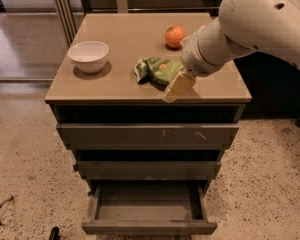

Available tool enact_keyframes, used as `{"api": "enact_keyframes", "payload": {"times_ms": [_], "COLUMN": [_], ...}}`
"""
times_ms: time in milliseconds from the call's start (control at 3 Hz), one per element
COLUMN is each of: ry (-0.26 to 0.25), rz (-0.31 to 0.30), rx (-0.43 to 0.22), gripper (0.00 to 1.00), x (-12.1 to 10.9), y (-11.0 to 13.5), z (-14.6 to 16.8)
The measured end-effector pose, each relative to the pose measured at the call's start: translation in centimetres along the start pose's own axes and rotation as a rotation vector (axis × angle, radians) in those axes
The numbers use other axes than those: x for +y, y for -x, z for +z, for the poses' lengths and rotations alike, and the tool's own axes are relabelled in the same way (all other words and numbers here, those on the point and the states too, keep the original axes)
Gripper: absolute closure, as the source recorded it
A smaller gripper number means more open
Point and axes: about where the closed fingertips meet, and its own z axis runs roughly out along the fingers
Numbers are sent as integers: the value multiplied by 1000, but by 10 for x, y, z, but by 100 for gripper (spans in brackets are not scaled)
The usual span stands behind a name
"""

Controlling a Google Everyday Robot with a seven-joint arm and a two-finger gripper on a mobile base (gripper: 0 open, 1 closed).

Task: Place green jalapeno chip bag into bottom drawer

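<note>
The green jalapeno chip bag (159, 69) lies crumpled on the cabinet top (125, 39), right of the middle. My gripper (178, 85) hangs from the white arm (250, 24) that comes in from the upper right. It sits at the bag's right front side, close above the top's front edge. The bottom drawer (149, 227) is pulled out at floor level, and its grey inner tray shows nothing in it.
A white bowl (89, 55) stands on the left of the cabinet top. An orange (174, 35) sits at the back, just behind the bag. The two upper drawers (147, 134) are shut. Speckled floor surrounds the cabinet.
</note>
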Motion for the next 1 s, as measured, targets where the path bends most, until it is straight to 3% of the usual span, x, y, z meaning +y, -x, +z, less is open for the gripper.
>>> {"api": "enact_keyframes", "payload": {"times_ms": [333,1000], "ry": [12,31], "rz": [11,42], "rx": [13,44], "gripper": [31,36], "x": [-1,4], "y": [-4,-22], "z": [16,32]}}
